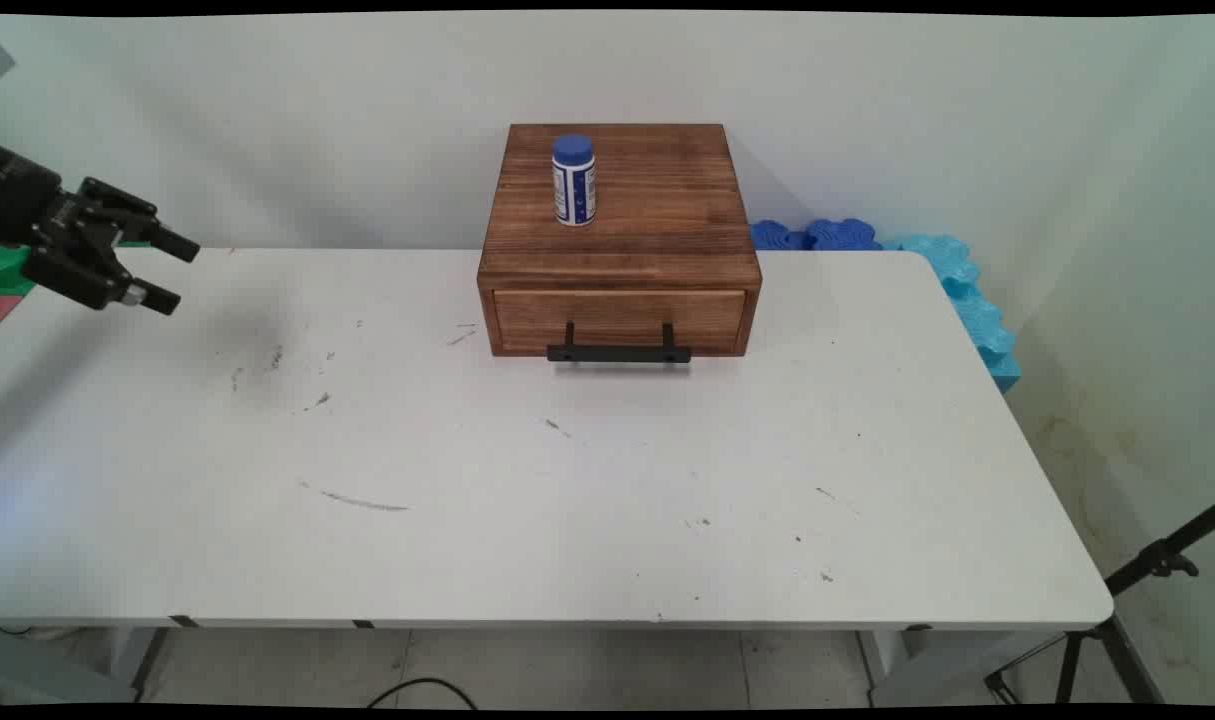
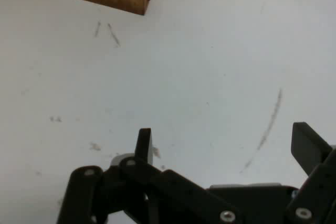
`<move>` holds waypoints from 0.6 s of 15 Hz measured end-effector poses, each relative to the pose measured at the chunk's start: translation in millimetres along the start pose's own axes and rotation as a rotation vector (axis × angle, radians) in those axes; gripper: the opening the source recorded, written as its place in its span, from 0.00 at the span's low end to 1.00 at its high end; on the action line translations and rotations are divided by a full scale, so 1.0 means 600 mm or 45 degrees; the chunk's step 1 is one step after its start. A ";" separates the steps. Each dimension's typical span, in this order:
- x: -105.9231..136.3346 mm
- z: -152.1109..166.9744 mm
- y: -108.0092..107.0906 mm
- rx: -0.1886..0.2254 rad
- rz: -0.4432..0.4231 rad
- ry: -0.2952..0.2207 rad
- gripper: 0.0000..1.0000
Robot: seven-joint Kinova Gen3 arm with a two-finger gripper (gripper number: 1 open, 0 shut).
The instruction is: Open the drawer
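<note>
Bottle (image 1: pixel 574 180), blue-capped with a white-and-blue label whose print is illegible, stands upright on the wooden drawer box (image 1: pixel 619 240). Well apart at the table's (image 1: pixel 567 480) left, the gripper (image 1: pixel 167 270) hovers wide open, empty.

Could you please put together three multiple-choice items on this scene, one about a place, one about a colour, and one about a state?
1. Where does the bottle stand?
A. On the table in front of the box
B. On top of the wooden drawer box
C. Between the fingers

2. What colour is the bottle's cap?
A. Blue
B. Red
C. Yellow

3. How is the gripper?
A. Shut on the bottle
B. Shut on the drawer's handle
C. Open and holding nothing

Answers: 1 B, it stands upright on the box's top. 2 A, the cap is blue. 3 C, its fingers are spread apart over the table, far left of the box.
</note>
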 end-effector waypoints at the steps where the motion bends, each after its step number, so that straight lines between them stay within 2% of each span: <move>1: 0.006 0.002 0.005 -0.014 -0.017 -0.011 1.00; 3: 0.027 0.011 0.021 -0.053 -0.030 -0.018 1.00; 5: 0.067 0.030 0.042 -0.091 -0.024 -0.005 1.00; 9: 0.178 0.077 0.067 -0.100 0.006 0.020 1.00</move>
